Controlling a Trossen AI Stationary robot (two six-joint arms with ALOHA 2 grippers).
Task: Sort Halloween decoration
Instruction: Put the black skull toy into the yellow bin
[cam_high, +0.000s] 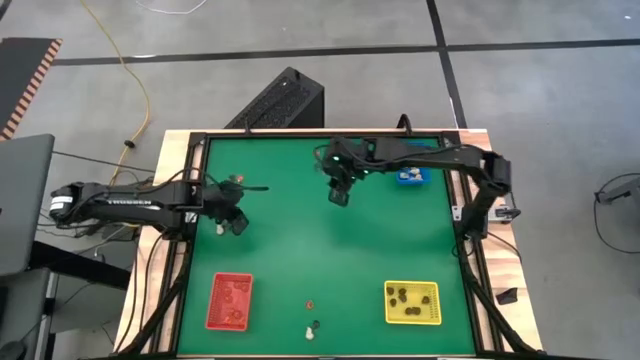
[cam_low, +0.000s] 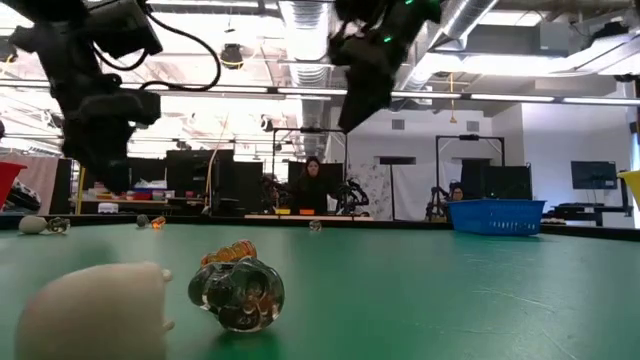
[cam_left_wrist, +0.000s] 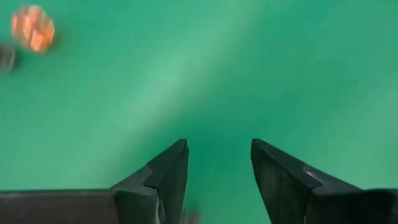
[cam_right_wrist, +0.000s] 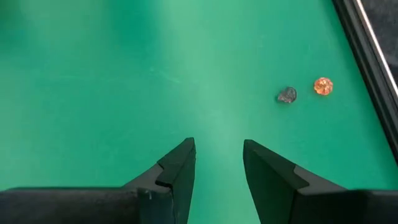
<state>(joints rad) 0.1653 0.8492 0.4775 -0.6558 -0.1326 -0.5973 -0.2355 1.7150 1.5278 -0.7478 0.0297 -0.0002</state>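
High view showed the left gripper (cam_high: 236, 222) over the left-middle of the green table (cam_high: 300, 250), and the right gripper (cam_high: 339, 193) over the far-centre, well to the left of the blue tray (cam_high: 411, 176). Each wrist view showed that arm's own two dark fingers parted with bare green mat between them, holding nothing and touching nothing. The left gripper's (cam_left_wrist: 217, 163) gap looked a little wider than the right gripper's (cam_right_wrist: 219, 155).

Near the left gripper a whitish trinket (cam_high: 221, 229) lay on the mat just beside the fingers. In the left wrist view an orange trinket (cam_left_wrist: 32, 27) and a dark one (cam_left_wrist: 6, 56) lay together, well away from the fingertips. The right wrist view showed a dark trinket (cam_right_wrist: 286, 95) and an orange trinket (cam_right_wrist: 323, 86) just beside each other near the table's black edge rail (cam_right_wrist: 367, 68), apart from the fingers.

The red tray (cam_high: 229, 301) at the near left held reddish pieces, and the yellow tray (cam_high: 412, 303) at the near right held dark pieces. Between them three loose pieces lay on the mat: a reddish one (cam_high: 309, 302), a dark one (cam_high: 316, 324) and a whitish one (cam_high: 308, 334). In the low view the whitish piece (cam_low: 85, 305) and the dark glassy piece (cam_low: 238, 291) sat close in front, touching or nearly so, with both arms hanging well above the table behind them.
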